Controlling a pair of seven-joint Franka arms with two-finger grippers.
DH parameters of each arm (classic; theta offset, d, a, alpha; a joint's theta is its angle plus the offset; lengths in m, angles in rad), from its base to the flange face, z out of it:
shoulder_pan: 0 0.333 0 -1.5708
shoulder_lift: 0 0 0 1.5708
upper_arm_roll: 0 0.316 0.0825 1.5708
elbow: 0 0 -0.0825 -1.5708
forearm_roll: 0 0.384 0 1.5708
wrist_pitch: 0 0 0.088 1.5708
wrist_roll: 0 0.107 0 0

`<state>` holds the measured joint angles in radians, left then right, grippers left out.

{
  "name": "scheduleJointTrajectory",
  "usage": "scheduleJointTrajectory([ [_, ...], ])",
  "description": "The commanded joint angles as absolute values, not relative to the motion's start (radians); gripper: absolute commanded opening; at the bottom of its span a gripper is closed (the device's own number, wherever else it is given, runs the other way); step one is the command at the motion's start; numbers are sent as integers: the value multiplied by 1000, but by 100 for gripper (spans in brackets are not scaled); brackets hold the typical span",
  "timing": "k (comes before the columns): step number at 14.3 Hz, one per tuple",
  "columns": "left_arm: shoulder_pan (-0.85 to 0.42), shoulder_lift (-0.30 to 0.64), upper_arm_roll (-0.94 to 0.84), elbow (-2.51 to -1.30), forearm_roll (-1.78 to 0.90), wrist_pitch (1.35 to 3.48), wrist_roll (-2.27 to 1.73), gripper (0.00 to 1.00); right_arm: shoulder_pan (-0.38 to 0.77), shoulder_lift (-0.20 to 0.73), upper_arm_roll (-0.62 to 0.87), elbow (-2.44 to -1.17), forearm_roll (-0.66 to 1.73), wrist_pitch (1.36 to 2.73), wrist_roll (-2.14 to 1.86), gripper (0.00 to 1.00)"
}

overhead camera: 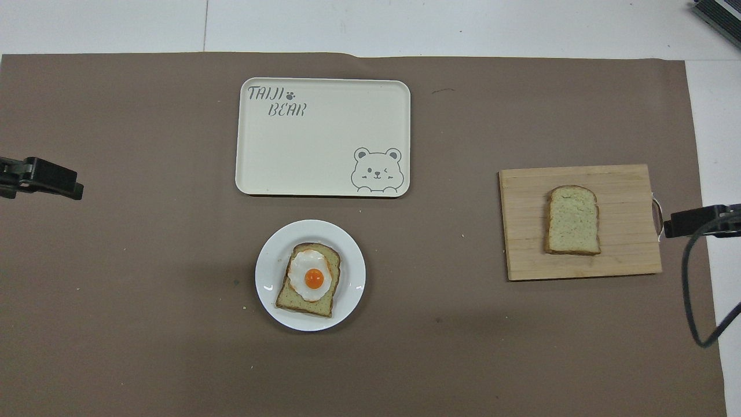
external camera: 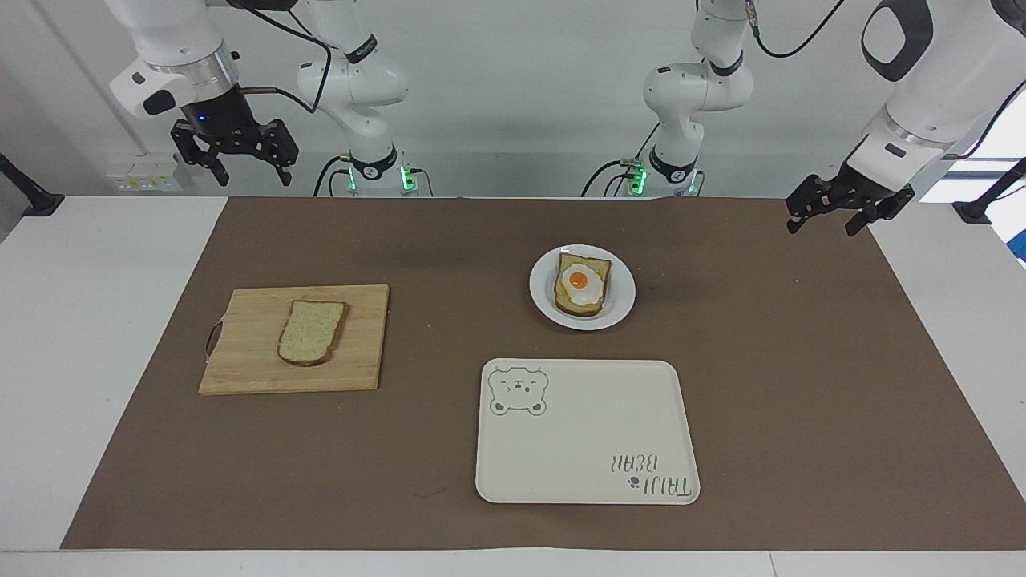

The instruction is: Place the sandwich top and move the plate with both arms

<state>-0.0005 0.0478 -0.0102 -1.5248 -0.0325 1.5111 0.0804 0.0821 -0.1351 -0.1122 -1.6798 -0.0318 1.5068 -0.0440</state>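
Facing view: both arms are hanging raised at the robots' edge of the table, nothing yet grasped. The right gripper [external camera: 236, 156] is hovering with jaws spread wide and empty, up above the table edge at the right arm's end. The left gripper [external camera: 829, 210] is waiting over the brown mat's corner at the left arm's end, its jaws also apart and empty. The sandwich top [external camera: 312, 331] is lying flat on the wooden cutting board [external camera: 248, 365]. The white plate [external camera: 543, 299], bearing the egg-topped bread slice [external camera: 582, 284], is sitting nearer to the robots than the bear-printed tray [external camera: 585, 457]. Judged step: the opening reach for the sandwich top. The next move is calling for the right gripper to descend onto the slice and pinch it across its crust edges.
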Motion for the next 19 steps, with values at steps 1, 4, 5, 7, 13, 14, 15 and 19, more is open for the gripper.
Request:
scheduleJointTrajectory([
  [1, -17, 14, -2, -1568, -15, 1506, 69, 100, 64, -166, -109, -1776, -20, 1592, -78, 100],
  [4, -17, 12, -2, -1568, -15, 1506, 67, 100, 64, -161, -109, -1837, -12, 1658, -80, 100],
  [5, -17, 12, -2, -1568, -15, 1506, 67, 100, 64, -161, -109, -1867, 1, 1689, -80, 100],
  [7, -17, 12, -2, -1568, -15, 1506, 69, 100, 64, -149, -109, -1897, 6, 1733, -81, 100],
  [13, -17, 12, -2, -1568, -15, 1506, 69, 100, 63, -86, -109, -1970, 9, 1870, -135, 100],
  [14, -17, 12, -2, -1568, -15, 1506, 68, 100, 61, -69, -109, -1970, 14, 1888, -137, 100],
  [15, -17, 12, -2, -1568, -15, 1506, 67, 100, 57, -49, -109, -1971, 27, 1905, -138, 100],
  [19, -17, 12, -2, -1568, -15, 1506, 69, 100, 32, 31, -109, -1974, 54, 1986, -155, 100],
])
